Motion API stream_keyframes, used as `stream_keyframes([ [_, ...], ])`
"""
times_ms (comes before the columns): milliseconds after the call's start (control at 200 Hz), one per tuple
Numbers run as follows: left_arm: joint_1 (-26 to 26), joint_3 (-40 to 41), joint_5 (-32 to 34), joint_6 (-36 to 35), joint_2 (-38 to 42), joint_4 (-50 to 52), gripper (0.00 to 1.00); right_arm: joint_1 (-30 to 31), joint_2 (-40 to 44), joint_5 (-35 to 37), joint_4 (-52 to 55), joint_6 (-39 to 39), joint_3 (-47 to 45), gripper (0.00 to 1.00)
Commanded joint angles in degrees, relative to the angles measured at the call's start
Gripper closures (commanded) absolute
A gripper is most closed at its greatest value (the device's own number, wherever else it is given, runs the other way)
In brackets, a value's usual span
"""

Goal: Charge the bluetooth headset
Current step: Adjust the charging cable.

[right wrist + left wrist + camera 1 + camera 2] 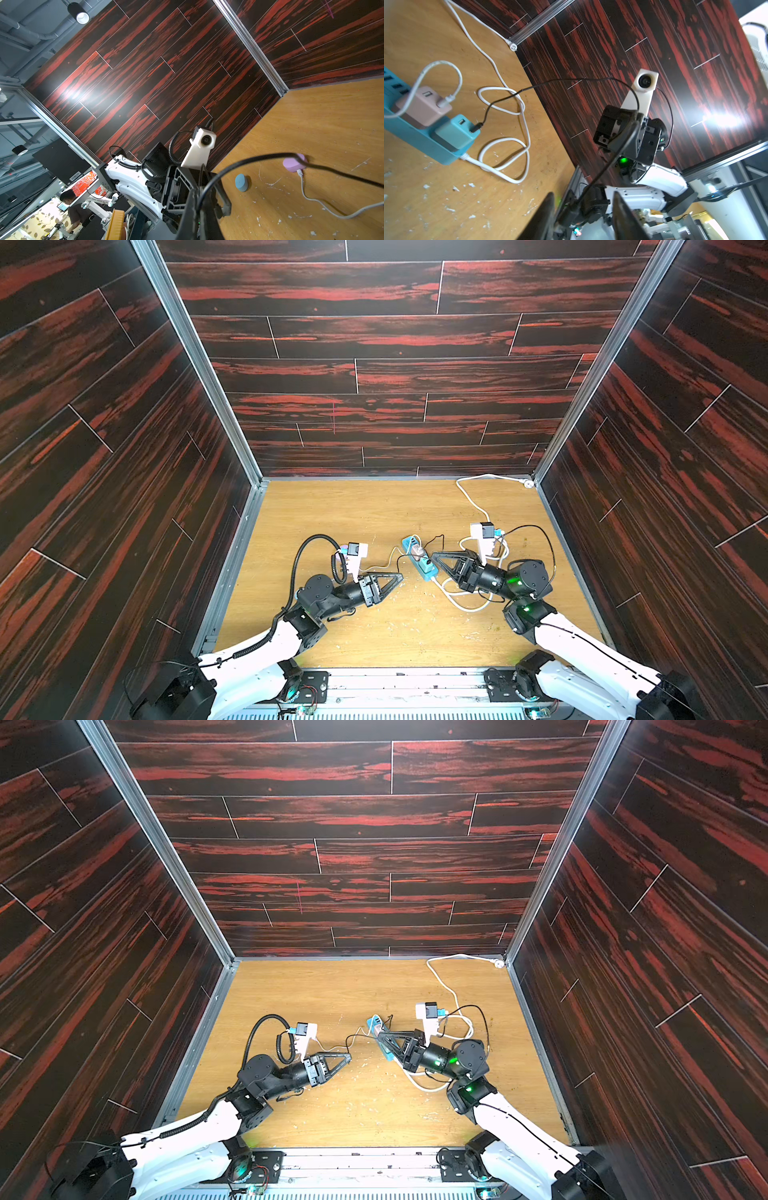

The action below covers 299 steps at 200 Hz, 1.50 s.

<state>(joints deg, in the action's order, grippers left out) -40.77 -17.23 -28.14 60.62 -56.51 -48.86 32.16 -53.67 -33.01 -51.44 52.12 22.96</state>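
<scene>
Everything on your wooden table [374, 510] turns on the blue power strip [427, 571]. Your right gripper [435, 556] sits just over the strip, jaws closed on the black cable [591, 78]. Your left gripper [400, 574] hangs just beside the strip on the left arm's side, fingers partway apart. The cable's loose run drops into that gap, but you cannot tell whether it is pinched.

A pink charger [423, 108] and a teal charger [454, 133] stand in the strip, and the black cable plugs into the teal one. A white cable [303, 187] feeds the purple puck [295, 163], near the strip on the left arm's side. Beyond the puck from the strip lies a small blue-grey oval [241, 182] with no cable in it, likely your headset.

You look to be handing over the cable's free end. Next, close the left fingers on the plug and carry it to the oval. Line it up with the port, which isn't visible.
</scene>
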Motion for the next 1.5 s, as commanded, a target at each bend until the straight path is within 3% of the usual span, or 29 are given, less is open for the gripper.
stream_keyframes([
  [0,0.3,-0.4,-1.1,-0.8,1.9,-1.6,0.66,-0.6,0.7,-0.5,-1.9,0.7,-0.4,0.96],
  [100,0.3,-0.4,-1.3,-0.7,2.1,-1.6,0.77,-0.7,0.7,-0.4,-1.9,0.8,-0.3,0.96],
  [165,0.3,-0.7,-1.4,-0.7,2.0,-1.4,0.78,-0.8,0.7,-0.3,-2.1,1.0,-0.4,0.96],
  [271,0.3,-1.1,-0.3,-1.7,1.8,1.0,0.6,-0.9,0.1,-0.9,-3.2,1.7,-0.4,0.96],
  [346,0.3,-1.4,0.4,-2.3,1.2,1.8,0.38,-0.9,-0.3,-1.3,-4.7,2.7,-0.5,0.96],
  [396,0.3,-1.5,-0.1,-2.0,0.4,0.5,0.32,-0.9,-0.4,-1.5,-5.2,3.1,-0.6,0.96],
  [491,0.3,-2.3,-1.1,-1.9,-1.5,-0.6,0.26,-0.9,-0.6,-1.7,-6.5,4.0,-0.7,0.96],
  [671,0.3,-3.0,-2.5,0.0,-4.9,-6.1,0.25,-1.0,-1.3,-1.8,-8.5,5.0,-1.2,0.95],
  [832,0.3,-2.8,-3.5,1.1,-4.9,-8.8,0.38,-1.4,-1.3,-1.3,-8.8,5.2,-1.8,0.95],
  [1032,0.3,-1.6,-3.3,0.9,-2.2,-7.0,0.68,-2.3,-1.1,-1.4,-8.9,5.4,-1.8,0.96],
  [1493,0.3,-1.2,-3.6,0.7,-1.2,-5.5,0.94,-3.0,-0.8,-0.8,-8.5,5.6,-2.6,0.94],
])
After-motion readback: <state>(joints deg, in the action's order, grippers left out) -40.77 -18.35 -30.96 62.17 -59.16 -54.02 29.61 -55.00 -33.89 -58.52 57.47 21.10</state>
